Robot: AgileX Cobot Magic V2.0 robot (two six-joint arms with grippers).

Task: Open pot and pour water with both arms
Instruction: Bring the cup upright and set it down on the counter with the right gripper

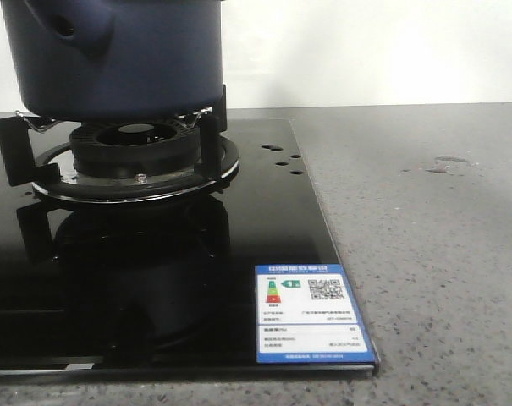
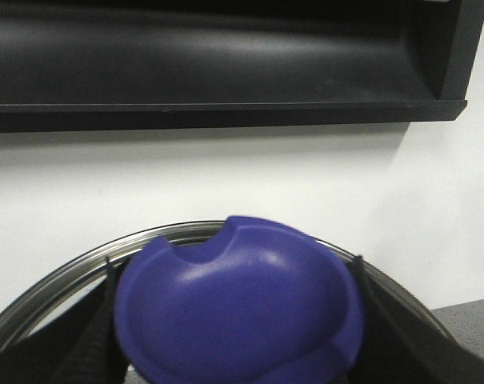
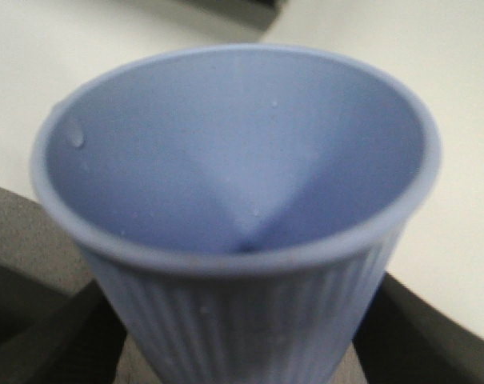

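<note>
The dark navy-blue pot [image 1: 112, 59] stands on the gas burner [image 1: 137, 152] at the far left of the front view; its top is cut off by the frame. No gripper shows in that view. In the left wrist view my left gripper [image 2: 238, 320] is shut on the lid's blue knob [image 2: 238, 308], with the lid's metal rim [image 2: 82, 268] behind it, held up in front of the white wall. In the right wrist view my right gripper [image 3: 238, 336] is shut on the light blue ribbed cup [image 3: 234, 160]. The cup looks empty, with a few droplets inside.
The burner sits in a black glass hob [image 1: 264, 220] with an energy label [image 1: 311, 313] at its front right corner. A grey speckled counter [image 1: 433, 254] lies to the right, with a small wet patch [image 1: 442, 163]. A black range hood [image 2: 226, 64] hangs above the lid.
</note>
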